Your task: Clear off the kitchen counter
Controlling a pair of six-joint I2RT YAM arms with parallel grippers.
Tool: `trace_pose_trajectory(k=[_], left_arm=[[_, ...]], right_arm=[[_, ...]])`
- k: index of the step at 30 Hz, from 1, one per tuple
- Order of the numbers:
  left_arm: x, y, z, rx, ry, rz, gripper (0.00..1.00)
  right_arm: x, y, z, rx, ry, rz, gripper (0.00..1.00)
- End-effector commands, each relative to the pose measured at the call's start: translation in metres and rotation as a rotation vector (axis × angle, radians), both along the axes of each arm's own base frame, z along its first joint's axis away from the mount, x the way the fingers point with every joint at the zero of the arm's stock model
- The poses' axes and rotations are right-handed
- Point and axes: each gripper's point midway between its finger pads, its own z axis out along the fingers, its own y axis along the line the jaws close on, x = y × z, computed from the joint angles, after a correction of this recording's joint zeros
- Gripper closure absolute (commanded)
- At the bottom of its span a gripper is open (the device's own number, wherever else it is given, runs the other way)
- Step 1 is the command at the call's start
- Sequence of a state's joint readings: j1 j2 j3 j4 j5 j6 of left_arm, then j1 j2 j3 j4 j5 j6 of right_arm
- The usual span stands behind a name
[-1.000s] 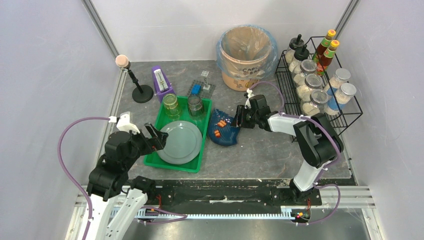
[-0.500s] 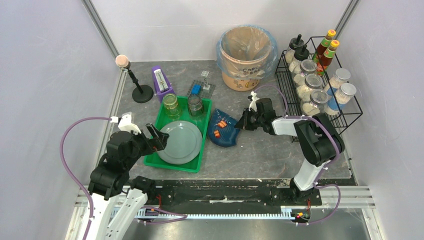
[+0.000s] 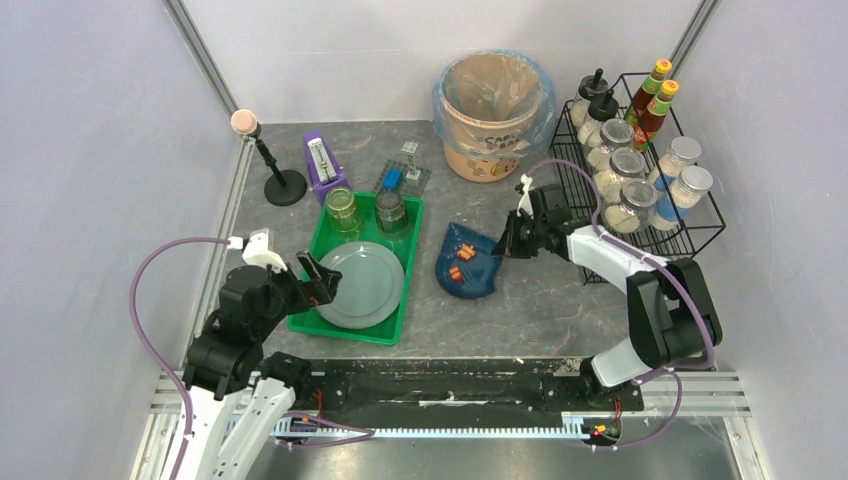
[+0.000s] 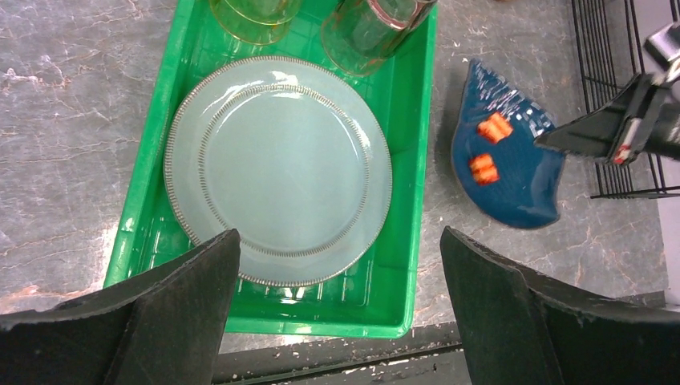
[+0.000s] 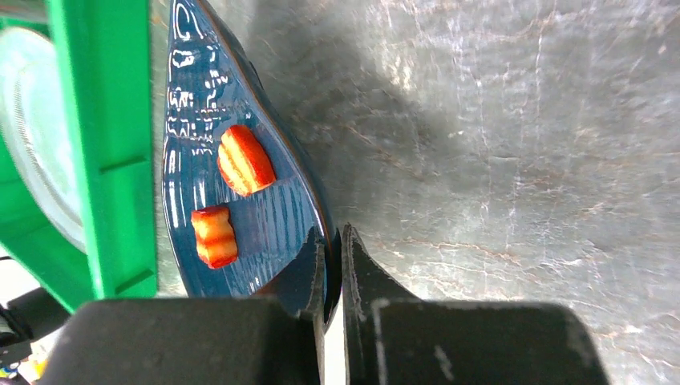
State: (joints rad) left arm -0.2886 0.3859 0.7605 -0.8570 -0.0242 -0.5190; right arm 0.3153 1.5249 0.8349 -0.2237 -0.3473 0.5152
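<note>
A dark blue plate (image 3: 468, 272) with two orange food pieces (image 3: 461, 268) is over the kitchen counter (image 3: 545, 300), just right of the green tray. My right gripper (image 3: 503, 248) is shut on its right rim. In the right wrist view the two fingers (image 5: 333, 241) pinch the rim of the blue plate (image 5: 273, 216), which tilts over its shadow. My left gripper (image 3: 318, 276) hangs open over the near end of the green tray (image 3: 350, 332), above a grey plate (image 4: 277, 168), holding nothing. Two fingers (image 4: 184, 297) stand wide apart.
Two glass jars (image 3: 342, 208) stand at the tray's far end. A lined bin (image 3: 493, 100) stands at the back, and a black wire rack (image 3: 640, 215) with jars and bottles at the right. A purple object (image 3: 322, 165) and a small stand (image 3: 268, 165) are at the back left.
My right gripper has shut on the blue plate's rim and drawn the plate a little to the right, away from the tray. The left arm has barely moved.
</note>
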Motion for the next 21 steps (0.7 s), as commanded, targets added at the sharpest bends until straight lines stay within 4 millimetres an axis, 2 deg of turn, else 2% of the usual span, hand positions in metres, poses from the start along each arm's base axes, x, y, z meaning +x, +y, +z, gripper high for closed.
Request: trace_pose_trajectory(k=[1, 4, 12, 16, 21], left_arm=[[0.004, -0.006, 0.009, -0.044, -0.053, -0.012, 0.0], [0.004, -0.006, 0.006, -0.048, -0.056, -0.011, 0.0], [0.002, -0.002, -0.001, -0.056, -0.063, 0.019, 0.0], [0.001, 0.004, -0.003, -0.064, -0.074, 0.056, 0.0], [-0.002, 0.01, 0.004, -0.073, -0.122, 0.089, 0.0]], right_arm=[[0.038, 0.015, 0.112, 0.125, -0.203, -0.021, 1.0], [0.051, 0.015, 0.158, 0.164, -0.251, -0.058, 1.0], [0.087, 0.003, 0.257, 0.291, -0.345, -0.16, 1.0], [0.112, -0.009, 0.296, 0.326, -0.384, -0.223, 1.0], [0.146, -0.03, 0.343, 0.38, -0.461, -0.324, 1.0]])
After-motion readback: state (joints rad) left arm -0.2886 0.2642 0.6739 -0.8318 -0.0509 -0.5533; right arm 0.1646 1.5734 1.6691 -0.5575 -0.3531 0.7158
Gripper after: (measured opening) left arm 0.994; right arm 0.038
